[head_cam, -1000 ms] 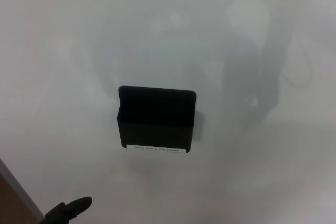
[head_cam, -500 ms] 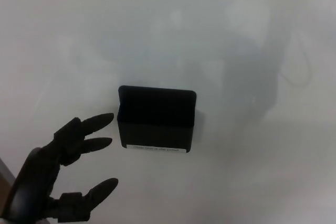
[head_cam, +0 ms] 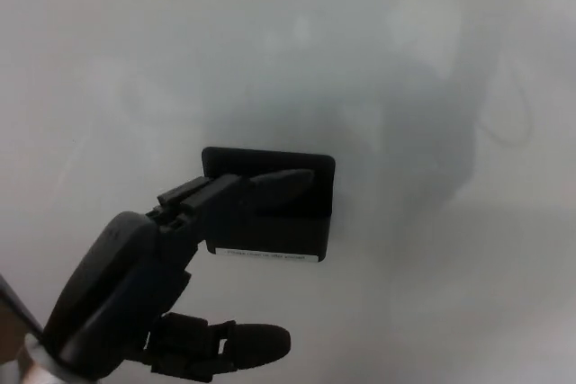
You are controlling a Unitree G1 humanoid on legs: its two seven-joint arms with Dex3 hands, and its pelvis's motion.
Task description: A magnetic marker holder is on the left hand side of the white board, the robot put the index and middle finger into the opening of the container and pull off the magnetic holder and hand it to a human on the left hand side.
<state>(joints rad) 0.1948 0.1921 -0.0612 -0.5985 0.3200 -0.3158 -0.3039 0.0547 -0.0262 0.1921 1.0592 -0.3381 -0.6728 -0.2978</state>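
The robot's left hand (head_cam: 135,299) comes in from the lower left corner, below and to the left of the magnetic marker holder (head_cam: 279,222). Its two upper fingers (head_cam: 270,186) lie close together and stretch up and to the right, across the top opening of the holder; their tips seem to sit inside or right at the opening, though black on black makes it hard to tell how deep they go. The thumb (head_cam: 243,343) sticks out separately, well below the holder and apart from the fingers, touching nothing. The hand is not clamped on the holder.

The holder is a black rectangular box stuck flat against the whiteboard (head_cam: 450,60), roughly in the middle of the view. A narrow white label strip (head_cam: 267,255) with small, unreadable print runs along the holder's bottom edge.

To the right of the holder, the whiteboard surface is pale grey with soft, blurred dark reflections.
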